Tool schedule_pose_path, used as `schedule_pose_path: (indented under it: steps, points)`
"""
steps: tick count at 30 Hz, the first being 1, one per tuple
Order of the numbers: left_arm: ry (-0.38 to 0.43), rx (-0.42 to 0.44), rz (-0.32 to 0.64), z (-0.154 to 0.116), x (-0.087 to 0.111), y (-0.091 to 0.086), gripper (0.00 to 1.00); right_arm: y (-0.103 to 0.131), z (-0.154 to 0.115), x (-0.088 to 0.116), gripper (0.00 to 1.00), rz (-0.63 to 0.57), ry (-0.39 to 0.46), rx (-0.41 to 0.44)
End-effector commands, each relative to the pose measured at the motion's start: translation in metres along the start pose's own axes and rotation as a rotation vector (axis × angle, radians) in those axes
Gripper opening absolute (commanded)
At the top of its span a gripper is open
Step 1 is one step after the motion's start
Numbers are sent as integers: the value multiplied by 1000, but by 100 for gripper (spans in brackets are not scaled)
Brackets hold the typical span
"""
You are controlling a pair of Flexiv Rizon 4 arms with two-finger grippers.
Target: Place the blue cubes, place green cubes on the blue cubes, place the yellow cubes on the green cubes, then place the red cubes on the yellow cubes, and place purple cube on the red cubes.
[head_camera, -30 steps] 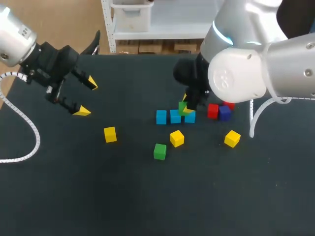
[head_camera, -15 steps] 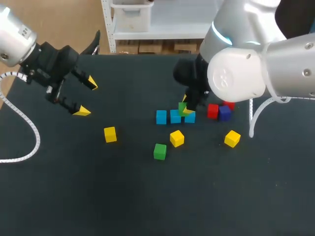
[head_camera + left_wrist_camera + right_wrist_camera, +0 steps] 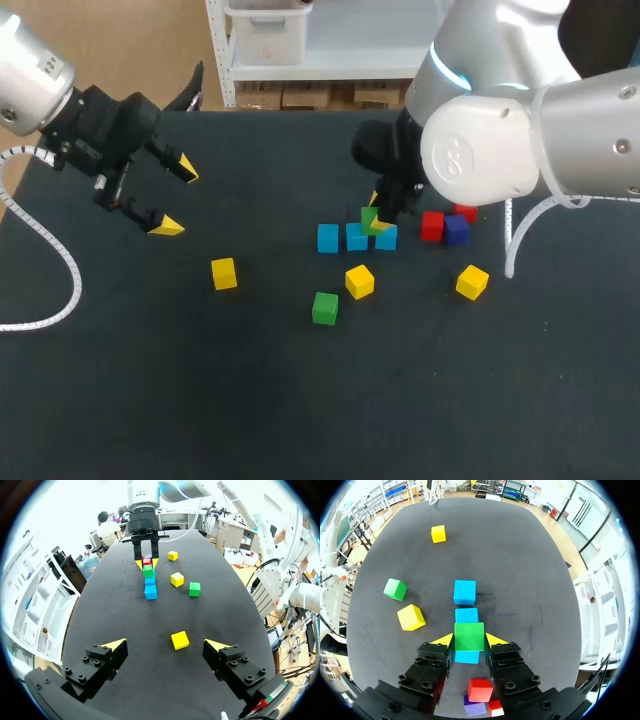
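The dark table (image 3: 200,400) carries all the work pieces. The right arm (image 3: 500,140) reaches in over the middle; the left arm (image 3: 40,90) hangs over the far left part of the table, well apart from the cubes. The left gripper (image 3: 176,198) is spread wide and holds nothing. The right gripper (image 3: 469,640) has its two fingers pressed to opposite side faces of a green cube (image 3: 469,636), so it is gripping it. That cube sits over the seam between the middle and the nearer-end of three blue cubes (image 3: 465,592) laid in a line; whether it rests on them or hangs just above cannot be told. A second green cube (image 3: 324,308) lies loose nearer the camera, with three yellow cubes (image 3: 359,281) scattered around. Two red cubes (image 3: 432,226) and one purple cube (image 3: 457,230) cluster just beside the end of the blue row. Judgement: the cubes appear small, light and rigid, with smooth flat faces, so they need little force but may twist if pinched off-centre. Hold should be taken squarely on two opposite side faces, mid-height, and released gently, since the blue row would shift at a nudge
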State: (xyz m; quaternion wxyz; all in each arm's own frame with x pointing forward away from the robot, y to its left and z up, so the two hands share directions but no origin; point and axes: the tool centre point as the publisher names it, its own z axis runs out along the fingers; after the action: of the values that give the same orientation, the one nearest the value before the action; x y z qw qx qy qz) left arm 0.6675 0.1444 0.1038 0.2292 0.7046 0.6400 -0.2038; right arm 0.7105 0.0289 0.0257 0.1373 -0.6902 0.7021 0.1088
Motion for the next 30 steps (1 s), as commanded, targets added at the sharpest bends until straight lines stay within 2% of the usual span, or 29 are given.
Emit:
schedule_pose_path:
  steps: [1,6,10,13,18,19,20,21,26,29,30]
  points:
    - [-4,-2,4,0,1,0,100,-3,1,0,29,2,-4,-5]
    - [-4,-2,4,0,1,0,100,-2,2,1,29,0,-4,-8]
    - [-4,-2,4,0,1,0,100,-2,3,2,36,1,-4,-12]
    - [-4,-2,4,0,1,0,100,-1,3,3,38,3,-7,-12]
    - [-4,-2,4,0,1,0,100,-2,2,3,49,0,-7,-12]
    - [-4,-2,4,0,1,0,100,-2,2,3,59,-1,-7,-12]
    - [-4,-2,4,0,1,0,100,-2,2,4,94,-1,-8,-12]
    - [-4,-2,4,0,1,0,100,-2,1,4,100,-1,-8,-12]
    - [-4,-2,4,0,1,0,100,1,-6,8,100,10,-16,-12]
    - [-4,-2,4,0,1,0,100,4,-19,15,100,7,-95,16]
    - [-4,-2,4,0,1,0,100,5,-26,18,100,-31,-155,17]
